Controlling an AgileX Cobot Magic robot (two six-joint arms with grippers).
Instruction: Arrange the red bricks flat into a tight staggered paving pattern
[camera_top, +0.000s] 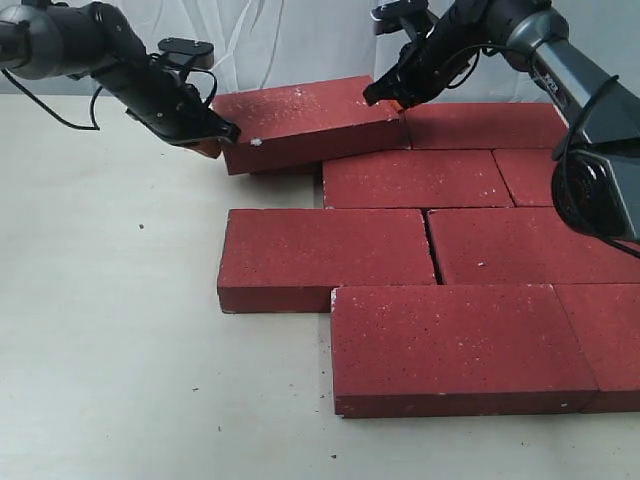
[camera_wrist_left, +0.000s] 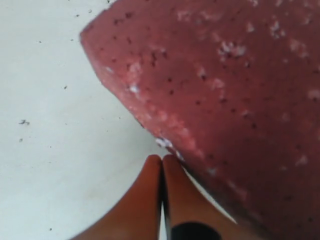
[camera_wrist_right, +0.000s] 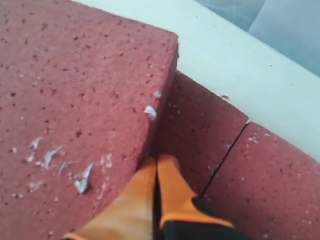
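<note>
Several red bricks (camera_top: 380, 255) lie flat in staggered rows on the table. One more red brick (camera_top: 305, 122) sits askew at the back, tilted, with its right end resting on the laid bricks. My left gripper (camera_top: 225, 135) is shut with nothing in it, its tips against that brick's left end (camera_wrist_left: 225, 100). My right gripper (camera_top: 385, 100) is shut too, tips at the brick's right end (camera_wrist_right: 75, 100), above the flat bricks (camera_wrist_right: 250, 170). In both wrist views the orange fingers (camera_wrist_left: 172, 172) (camera_wrist_right: 167, 170) press together.
A pale table (camera_top: 110, 330) stretches to the left and front. A light curtain (camera_top: 300, 40) hangs behind. The laid bricks run off the right edge of the exterior view.
</note>
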